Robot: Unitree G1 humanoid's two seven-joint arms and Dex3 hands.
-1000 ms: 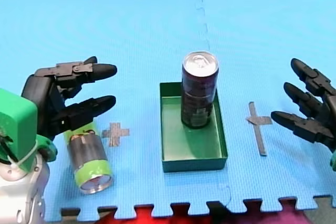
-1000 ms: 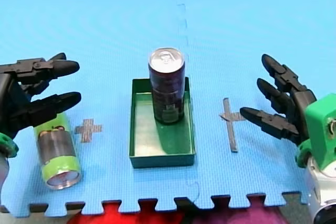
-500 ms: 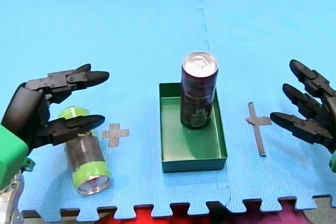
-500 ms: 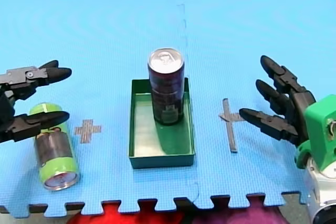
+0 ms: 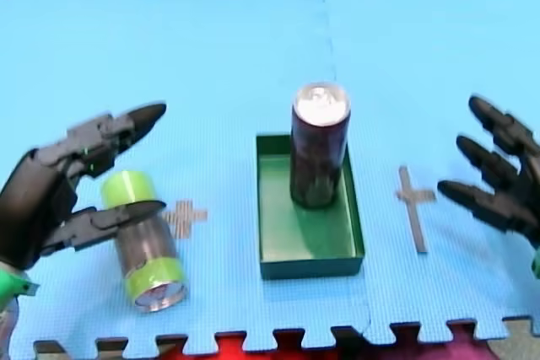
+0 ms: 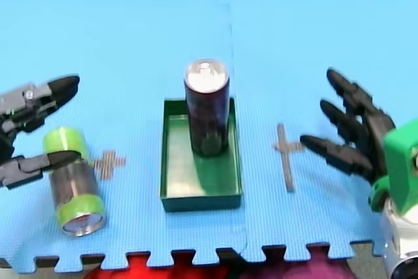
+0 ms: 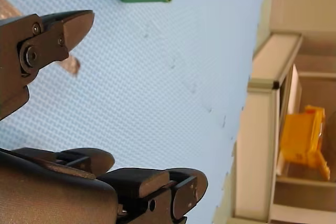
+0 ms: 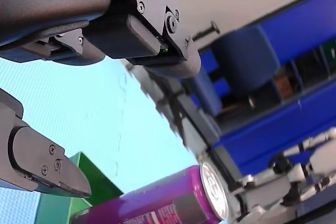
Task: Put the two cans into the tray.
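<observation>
One dark can [image 5: 319, 158] stands in the tray [image 5: 310, 267]; green can [image 5: 148, 250] lies outside. Left hand [image 5: 67, 196] beside it, right hand [image 5: 498, 187] opposite, apparently both empty.

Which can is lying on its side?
The green-banded silver can by the left hand; the dark purple can stands upright in the green tray.

We see the left hand [image 5: 38, 200] and the right hand [image 6: 366, 142], one at each side of the head views, built alike, each with three black, segmented fingers tapering to rounded tips. Behind the right hand we make out a bright green wrist housing [image 6: 405, 161] on a silver-grey forearm [image 6: 400, 240]. In the wrist views we note small silver screws [image 8: 169, 23] set into the dark, blocky finger links [image 7: 47, 40].
</observation>
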